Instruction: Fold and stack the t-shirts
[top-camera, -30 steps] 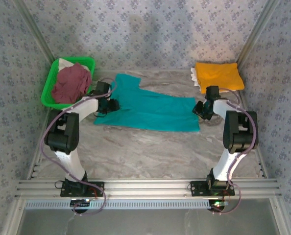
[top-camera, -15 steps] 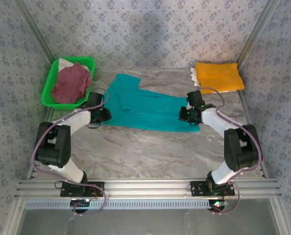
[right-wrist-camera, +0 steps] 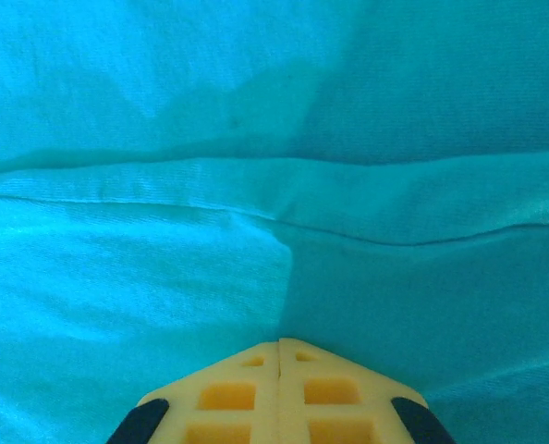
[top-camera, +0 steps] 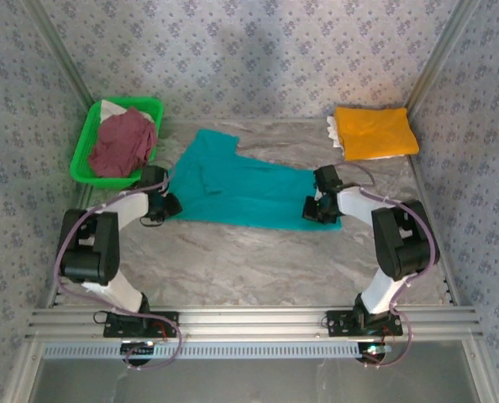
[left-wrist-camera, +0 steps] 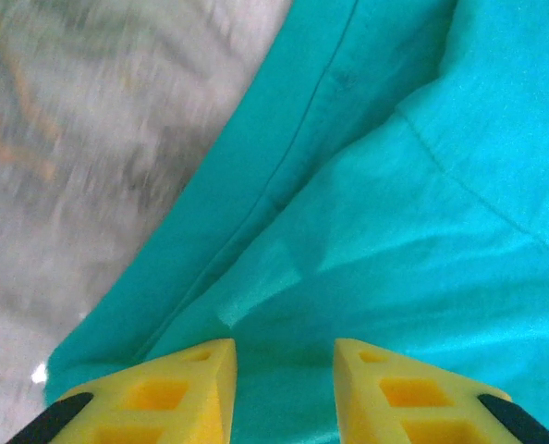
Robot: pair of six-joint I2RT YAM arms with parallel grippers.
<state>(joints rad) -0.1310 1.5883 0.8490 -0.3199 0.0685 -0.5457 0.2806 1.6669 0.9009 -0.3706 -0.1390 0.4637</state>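
Observation:
A teal t-shirt lies spread across the middle of the marble table. My left gripper is at its left edge, and in the left wrist view its yellow jaws stand apart over flat teal cloth beside the hem. My right gripper is low on the shirt's right end. In the right wrist view its fingertips meet, pinching the teal cloth, with creases running across above them. An orange-yellow t-shirt lies folded at the back right. A maroon t-shirt is heaped in the basket.
The green plastic basket stands at the back left, close to my left arm. Patterned walls close in the back and both sides. Bare marble table stretches between the teal shirt and the arm bases.
Both grippers came toward the front at the teal shirt's ends, the left slightly outward, the right inward from beside the orange-yellow shirt. The right jaws shut; the left jaws narrowed.

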